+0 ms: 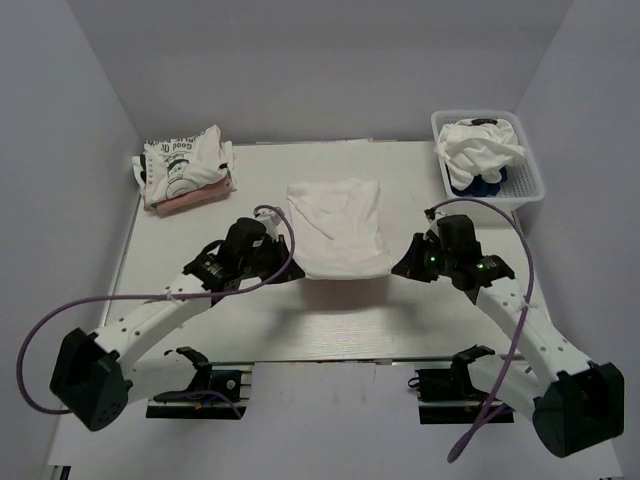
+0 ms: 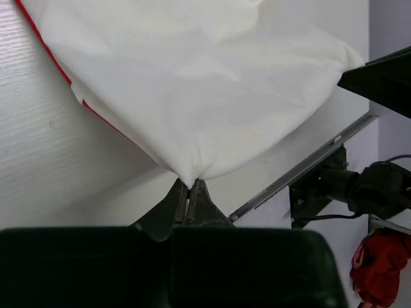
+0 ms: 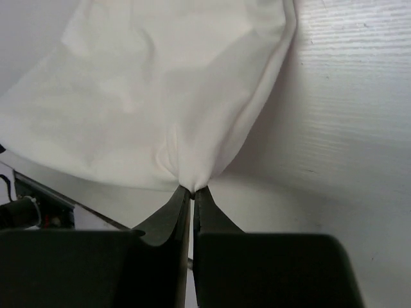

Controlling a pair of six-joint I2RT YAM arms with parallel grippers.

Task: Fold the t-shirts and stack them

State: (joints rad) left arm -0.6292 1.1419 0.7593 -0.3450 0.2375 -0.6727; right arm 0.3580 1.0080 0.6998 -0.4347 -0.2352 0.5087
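A white t-shirt (image 1: pixel 338 228) lies part-folded in the middle of the table, its near edge raised and casting a shadow. My left gripper (image 1: pixel 293 263) is shut on the shirt's near left corner, and in the left wrist view the cloth (image 2: pixel 199 83) bunches into the closed tips (image 2: pixel 190 185); a thin red line runs along its left edge. My right gripper (image 1: pixel 398 268) is shut on the near right corner, with white cloth (image 3: pixel 160 96) pinched at its tips (image 3: pixel 192 190). A stack of folded t-shirts (image 1: pixel 188 165) sits at the back left, with a lettered white one on top and a pinkish one underneath.
A white lattice basket (image 1: pixel 532 183) at the back right holds a crumpled white shirt (image 1: pixel 482 145) over a blue one (image 1: pixel 478 186). Grey walls close in the table on three sides. A red cloth (image 2: pixel 379 260) hangs below the table's near edge by the arm mount.
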